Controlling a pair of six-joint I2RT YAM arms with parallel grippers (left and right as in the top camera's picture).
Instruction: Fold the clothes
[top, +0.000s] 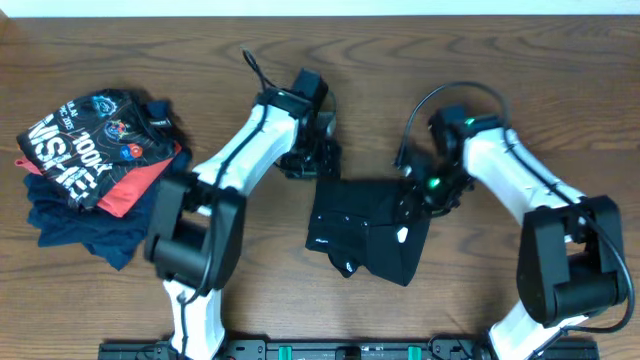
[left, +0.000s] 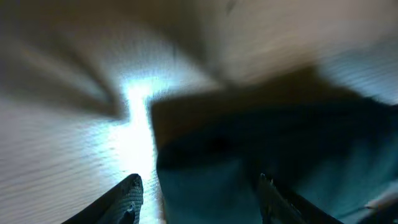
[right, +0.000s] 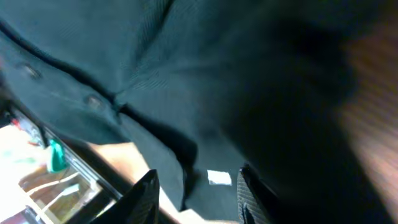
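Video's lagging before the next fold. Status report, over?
Left hand open at top-left edge of polo shirt. Right hand open over its right side. Shirt partly folded, mid-table. Clothes pile far left, apart from it.

**Side pile sits at the left of the table**

Over on the left of the brown wooden table (top: 80, 300) there's a loose heap of garments. On top, a black tee (top: 85, 140) with big white lettering and a colourful print. A red garment (top: 140, 185) peeks out beneath its right edge, and crumpled navy fabric (top: 80, 225) spreads under both, toward the near side.
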